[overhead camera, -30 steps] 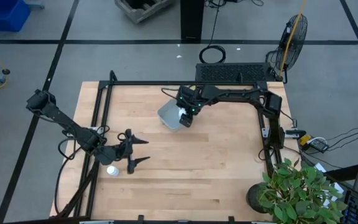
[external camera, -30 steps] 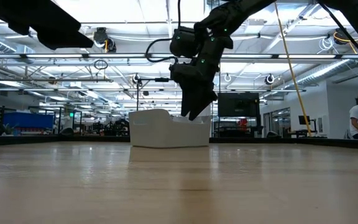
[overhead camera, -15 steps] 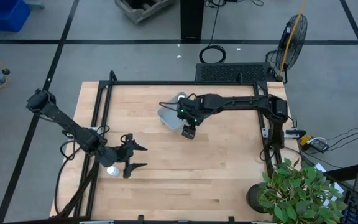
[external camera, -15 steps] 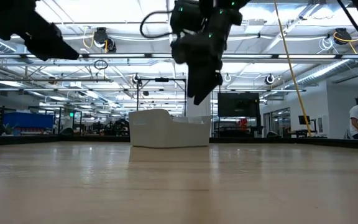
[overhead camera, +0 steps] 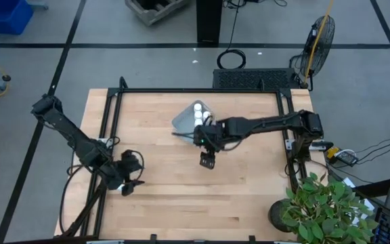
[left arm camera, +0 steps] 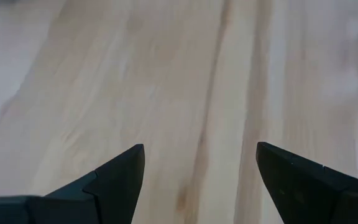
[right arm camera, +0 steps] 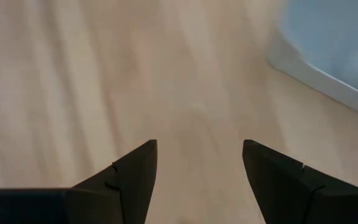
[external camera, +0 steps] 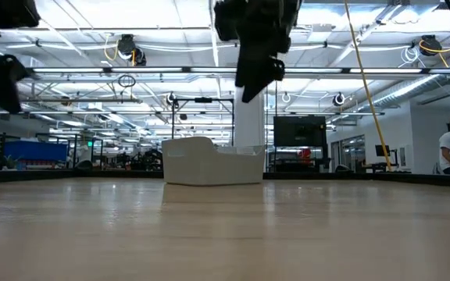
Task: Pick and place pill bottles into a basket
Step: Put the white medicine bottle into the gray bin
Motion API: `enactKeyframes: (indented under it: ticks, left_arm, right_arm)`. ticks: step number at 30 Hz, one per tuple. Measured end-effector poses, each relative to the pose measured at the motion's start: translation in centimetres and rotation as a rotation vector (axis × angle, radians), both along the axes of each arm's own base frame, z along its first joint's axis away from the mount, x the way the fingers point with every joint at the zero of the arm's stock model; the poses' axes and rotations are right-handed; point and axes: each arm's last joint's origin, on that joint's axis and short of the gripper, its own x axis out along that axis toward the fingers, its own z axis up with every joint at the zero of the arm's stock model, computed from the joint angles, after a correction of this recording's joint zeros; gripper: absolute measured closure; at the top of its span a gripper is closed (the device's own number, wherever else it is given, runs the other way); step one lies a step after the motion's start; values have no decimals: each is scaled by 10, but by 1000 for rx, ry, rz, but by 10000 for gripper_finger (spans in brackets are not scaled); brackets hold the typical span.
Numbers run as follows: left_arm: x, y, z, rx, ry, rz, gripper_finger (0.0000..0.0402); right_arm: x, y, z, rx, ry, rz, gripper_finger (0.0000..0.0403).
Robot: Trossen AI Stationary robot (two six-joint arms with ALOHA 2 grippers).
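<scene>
The pale basket [overhead camera: 183,123] sits on the wooden table at the far middle, and white pill bottles [overhead camera: 199,112] stand in its far right part. The low view shows it as a pale tray [external camera: 212,162]. My right gripper [overhead camera: 207,163] hangs open above bare wood just nearer than the basket. Its wrist view [right arm camera: 201,144] catches one basket corner [right arm camera: 334,50]. My left gripper [overhead camera: 131,181] is open near the table's left edge, tipped downward. Its wrist view [left arm camera: 201,149] has only bare wood between the fingers. One loose bottle shows on the table.
Black frame rails [overhead camera: 181,91] run along the table's far, left and right sides. A potted plant [overhead camera: 323,210] stands off the near right corner and a fan [overhead camera: 318,37] beyond the far right. The table's near half is bare wood [overhead camera: 208,196] but for the loose bottle.
My right gripper has left the basket, moving toward the table's near edge and rising, still open. My left gripper has tipped downward and rolled, shifting slightly left. The white bottle that lay beside it a second ago is now partly covered by it in the high view.
</scene>
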Motion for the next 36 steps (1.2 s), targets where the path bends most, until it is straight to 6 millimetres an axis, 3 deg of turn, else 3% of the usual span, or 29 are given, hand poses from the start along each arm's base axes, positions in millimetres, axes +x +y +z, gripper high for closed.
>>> enactKeyframes:
  ticks: [5, 8, 15, 22, 29, 36]
  left_arm:
    - [-13, -1, 29, -10, 154, 38, 92]
    - [-19, -5, 37, -85, 212, 61, 92]
    - [-38, -17, 26, -246, 339, 183, 92]
    - [-52, -23, 19, -229, 390, 256, 92]
    - [-50, -29, 8, -142, 421, 275, 92]
    - [-44, -37, -2, -96, 452, 290, 92]
  right_arm:
    - [6, 28, 4, -51, -98, 63, 173]
    - [6, 39, 5, -98, -122, 95, 172]
    - [5, 53, 6, -124, -139, 126, 173]
    - [8, 56, 2, -125, -181, 137, 175]
    - [6, 56, -16, -114, -162, 128, 178]
    - [5, 56, -18, -109, -160, 119, 179]
